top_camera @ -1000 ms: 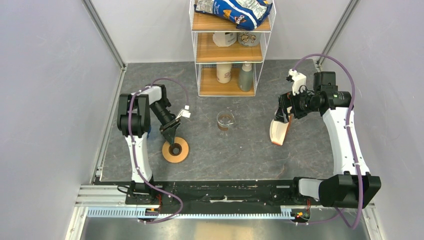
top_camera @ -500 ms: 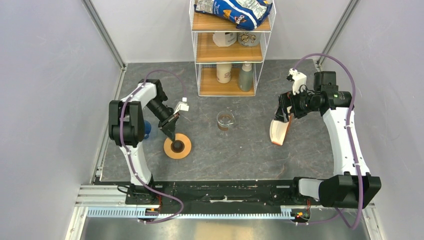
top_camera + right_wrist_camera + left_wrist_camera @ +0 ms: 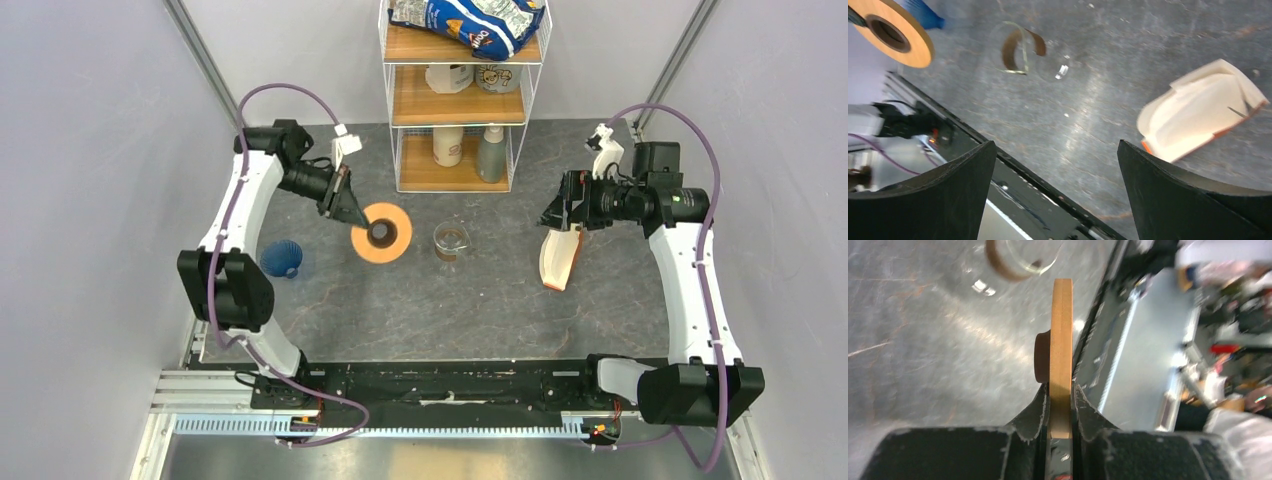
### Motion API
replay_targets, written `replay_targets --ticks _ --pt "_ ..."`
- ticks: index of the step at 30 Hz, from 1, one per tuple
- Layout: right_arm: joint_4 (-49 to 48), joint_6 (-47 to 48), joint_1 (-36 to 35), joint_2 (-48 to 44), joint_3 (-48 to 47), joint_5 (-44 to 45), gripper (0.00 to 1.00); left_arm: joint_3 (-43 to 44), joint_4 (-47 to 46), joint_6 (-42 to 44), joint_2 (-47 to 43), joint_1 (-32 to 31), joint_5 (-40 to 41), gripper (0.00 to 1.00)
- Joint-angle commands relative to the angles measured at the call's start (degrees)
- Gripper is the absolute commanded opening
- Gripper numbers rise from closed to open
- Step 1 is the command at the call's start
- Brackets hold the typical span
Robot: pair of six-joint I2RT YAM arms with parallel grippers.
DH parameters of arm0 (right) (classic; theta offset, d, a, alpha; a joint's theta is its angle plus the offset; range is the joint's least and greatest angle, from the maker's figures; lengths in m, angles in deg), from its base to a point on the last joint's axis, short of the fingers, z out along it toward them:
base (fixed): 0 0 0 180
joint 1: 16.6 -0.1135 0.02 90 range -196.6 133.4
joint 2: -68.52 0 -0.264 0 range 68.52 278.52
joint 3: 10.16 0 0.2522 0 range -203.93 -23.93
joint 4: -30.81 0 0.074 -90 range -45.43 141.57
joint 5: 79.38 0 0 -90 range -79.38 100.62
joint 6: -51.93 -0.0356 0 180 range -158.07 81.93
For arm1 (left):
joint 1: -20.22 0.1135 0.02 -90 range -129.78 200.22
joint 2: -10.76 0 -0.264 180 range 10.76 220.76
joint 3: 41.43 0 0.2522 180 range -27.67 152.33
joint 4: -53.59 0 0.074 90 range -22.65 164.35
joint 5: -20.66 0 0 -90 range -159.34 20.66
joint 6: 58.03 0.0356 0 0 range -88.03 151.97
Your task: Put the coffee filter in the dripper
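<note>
From the top camera I see the left gripper (image 3: 350,211) clamped on the rim of the flat orange-tan ring (image 3: 381,232), which it holds out toward the middle of the grey table (image 3: 480,310). The ring sits just left of the clear glass beaker (image 3: 451,240). The dripper (image 3: 281,258), small and dark blue, stands alone on the table near the left wall, well apart from both grippers and beside the left arm's elbow. On the right side, the right gripper (image 3: 553,213) hangs open high above the white-and-tan filter bundle (image 3: 559,258) lying on the table. I cannot tell a single coffee filter apart from that bundle. At the back stands a wire shelf (image 3: 461,100) with a blue chip bag (image 3: 470,22) on top and bottles below.

On the left wrist camera the ring shows edge-on, pinched tight between the two black fingers (image 3: 1034,412) (no gap on either side of the rim). The beaker is blurred at the top of that view.

On the right wrist camera the fingers (image 3: 943,195) stand spread wide with nothing between them but bare table. The filter bundle lies off to the right, past the right finger and not touching it. The beaker is up near the middle, and the ring is at the top left corner with the dripper's blue edge just behind it.
</note>
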Motion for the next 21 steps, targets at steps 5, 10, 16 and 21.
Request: replay_targets --ticks 5,10,16,21 --pt "-25.7 -32.5 -2.2 -3.1 10.1 -15.6 0.99 -22.9 -68.7 -77.7 -19.6 -9.1 -8.2 0.02" --pt "-34.1 -40.9 -8.3 -1.4 13.2 -13.7 0.94 -37.4 -100.3 -103.1 -22.6 -14.7 -4.0 0.02" --pt "-44.0 -47.1 -12.7 -0.6 18.1 -15.1 0.74 -42.4 -111.0 -109.4 -20.9 -16.4 -3.1 0.02" --pt "-52.5 -49.1 -15.0 1.1 20.9 -16.9 0.65 -42.7 -116.7 -113.0 -18.2 -16.8 -4.8 0.02"
